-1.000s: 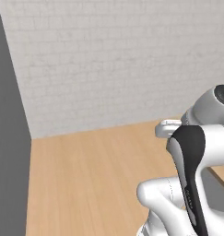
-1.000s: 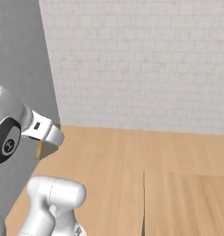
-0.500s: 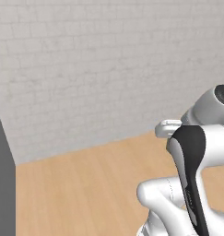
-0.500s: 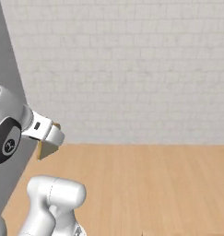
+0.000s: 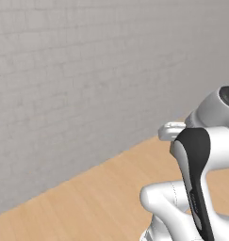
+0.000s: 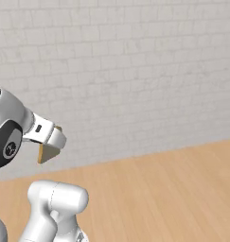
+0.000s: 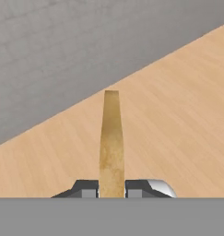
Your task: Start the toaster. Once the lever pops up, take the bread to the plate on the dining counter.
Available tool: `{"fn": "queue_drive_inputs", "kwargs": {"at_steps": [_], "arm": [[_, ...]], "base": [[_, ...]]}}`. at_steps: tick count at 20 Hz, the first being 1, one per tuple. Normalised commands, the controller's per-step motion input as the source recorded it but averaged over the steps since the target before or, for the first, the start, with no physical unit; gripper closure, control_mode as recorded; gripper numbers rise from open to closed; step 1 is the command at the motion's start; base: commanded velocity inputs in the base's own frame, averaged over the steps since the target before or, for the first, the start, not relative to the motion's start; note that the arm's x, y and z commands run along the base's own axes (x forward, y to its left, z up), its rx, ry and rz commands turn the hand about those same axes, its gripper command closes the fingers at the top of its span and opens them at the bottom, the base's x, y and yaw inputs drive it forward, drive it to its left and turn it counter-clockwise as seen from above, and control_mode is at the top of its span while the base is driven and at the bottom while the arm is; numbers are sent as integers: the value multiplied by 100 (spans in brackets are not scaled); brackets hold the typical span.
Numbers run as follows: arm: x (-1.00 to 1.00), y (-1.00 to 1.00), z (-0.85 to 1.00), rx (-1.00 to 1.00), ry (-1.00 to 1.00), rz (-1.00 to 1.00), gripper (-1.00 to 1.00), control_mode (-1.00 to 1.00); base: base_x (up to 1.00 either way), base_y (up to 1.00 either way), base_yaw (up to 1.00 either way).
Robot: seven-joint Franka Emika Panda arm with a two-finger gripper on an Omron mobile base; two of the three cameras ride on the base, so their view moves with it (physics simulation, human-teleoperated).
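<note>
Between the end effector's (image 7: 111, 190) two fingers (image 7: 87, 188) the bread (image 7: 111, 138) stands edge-on, clamped at its lower end and jutting straight out ahead. Beyond and below it lies a light-wood floor (image 7: 178, 110), ending at a grey brick wall (image 7: 62, 50). Beside the wrist in the right base view, a tan corner of the slice (image 6: 46, 152) pokes out.

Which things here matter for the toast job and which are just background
Job:
- bread, clamped edge-on in the shut gripper

Background:
- white brick wall
- wood floor
</note>
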Motion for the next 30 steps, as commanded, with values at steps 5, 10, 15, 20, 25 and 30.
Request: {"fn": "queue_drive_inputs", "kwargs": {"at_steps": [5,10,15,20,25,30], "arm": [[0,0,0,0,0,0,100,100],[0,0,0,0,0,0,100,100],[0,0,0,0,0,0,100,100],[0,0,0,0,0,0,100,100],[0,0,0,0,0,0,100,100],[0,0,0,0,0,0,100,100]], "base": [[64,10,-62],[53,9,-66],[52,7,-66],[56,12,-64],[70,27,-60],[79,39,-57]]}}
